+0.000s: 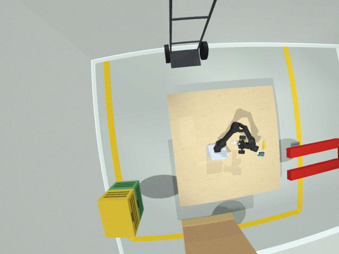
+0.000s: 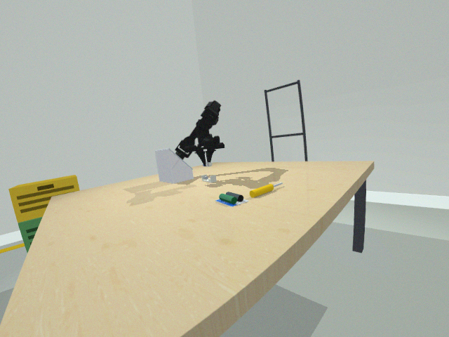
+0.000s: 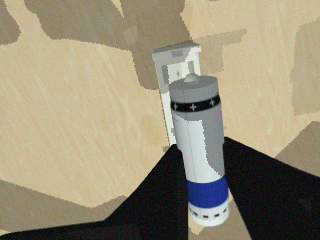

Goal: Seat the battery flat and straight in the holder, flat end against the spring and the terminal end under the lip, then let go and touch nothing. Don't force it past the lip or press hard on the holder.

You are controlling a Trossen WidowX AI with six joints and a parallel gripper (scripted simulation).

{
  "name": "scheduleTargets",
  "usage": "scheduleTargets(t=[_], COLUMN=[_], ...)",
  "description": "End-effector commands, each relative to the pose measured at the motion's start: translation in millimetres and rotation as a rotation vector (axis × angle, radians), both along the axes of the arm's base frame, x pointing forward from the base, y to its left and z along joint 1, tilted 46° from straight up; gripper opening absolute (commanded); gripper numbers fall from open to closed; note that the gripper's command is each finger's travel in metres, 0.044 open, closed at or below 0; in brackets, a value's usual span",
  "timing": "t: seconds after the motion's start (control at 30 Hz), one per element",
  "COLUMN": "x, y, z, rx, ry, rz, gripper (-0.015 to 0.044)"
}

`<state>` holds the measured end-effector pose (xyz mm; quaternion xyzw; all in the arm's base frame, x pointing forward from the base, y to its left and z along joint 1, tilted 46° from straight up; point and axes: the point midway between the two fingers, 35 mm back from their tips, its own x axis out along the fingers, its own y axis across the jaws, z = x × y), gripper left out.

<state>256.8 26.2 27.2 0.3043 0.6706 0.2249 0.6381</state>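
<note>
A white battery (image 3: 196, 150) with a blue band, a black band with plus marks and a raised metal terminal is between my fingers. My gripper (image 2: 207, 163) (image 3: 199, 149) is shut on it. In the wrist view the terminal end points to the top and looks nearer to the camera than the flat end. The pale holder (image 1: 234, 142) (image 2: 212, 178) (image 3: 165, 54) lies on the table beyond and below the battery. Its end wall and left side show in the wrist view. The battery hides much of its inside, and I cannot make out the spring. There appears to be a gap between battery and holder.
A yellow screwdriver (image 1: 264, 144) (image 2: 261, 190) lies near the table's edge. Beside it a green cylinder (image 2: 227, 198) and a dark cylinder (image 2: 237, 196) rest on a small blue and white sheet. The pale wedge-shaped block (image 1: 220, 155) (image 2: 172, 168) stands by the arm's base.
</note>
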Motion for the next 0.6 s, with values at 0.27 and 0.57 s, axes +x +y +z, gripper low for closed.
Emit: scheduleTargets(t=[0.27,0.57], x=[1,1], y=[15,27], z=[-17,-23], rx=[-0.029,-0.049], ry=[-0.080,-0.151], rz=[-0.092,-0.159], gripper=[0.0059,0.0059])
